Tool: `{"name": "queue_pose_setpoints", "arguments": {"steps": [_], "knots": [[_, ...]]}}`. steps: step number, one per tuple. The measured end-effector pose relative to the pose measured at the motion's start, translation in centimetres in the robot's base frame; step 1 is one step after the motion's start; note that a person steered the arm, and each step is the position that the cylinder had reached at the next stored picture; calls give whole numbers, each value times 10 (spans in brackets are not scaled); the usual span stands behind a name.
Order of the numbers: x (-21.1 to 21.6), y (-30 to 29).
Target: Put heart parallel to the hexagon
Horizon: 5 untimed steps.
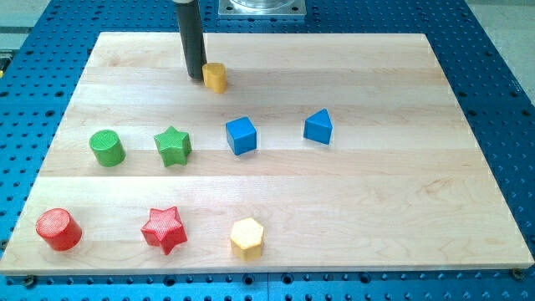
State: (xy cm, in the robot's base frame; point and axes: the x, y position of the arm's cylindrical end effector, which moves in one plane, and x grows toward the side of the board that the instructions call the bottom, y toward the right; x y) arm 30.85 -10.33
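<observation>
Tip: my tip (195, 78) is sitting touching the yellow heart (216, 77), at its 9 o'clock; no fingers here.
Hexagon: the yellow hexagon (247, 237) is lying at the heart's 6 o'clock, well apart.

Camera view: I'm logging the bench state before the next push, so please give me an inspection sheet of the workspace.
Surface: pale wooden board lying on a blue perforated table.
Job's things: yellow heart near the view's top; yellow hexagon near the view's bottom.
Clutter: green cylinder, green star, blue cube, blue triangular block, red cylinder, red star.
Grippers: none; my tip is just to the view's left of the heart, touching or nearly so.
Cables: nothing seen.
Surroundings: grey metal mount at the view's top.
</observation>
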Motion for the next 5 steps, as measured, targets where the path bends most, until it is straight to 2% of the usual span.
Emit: {"name": "queue_pose_setpoints", "arguments": {"steps": [1,2,4,5], "knots": [[14,32],[5,34],[35,72],[25,83]]}}
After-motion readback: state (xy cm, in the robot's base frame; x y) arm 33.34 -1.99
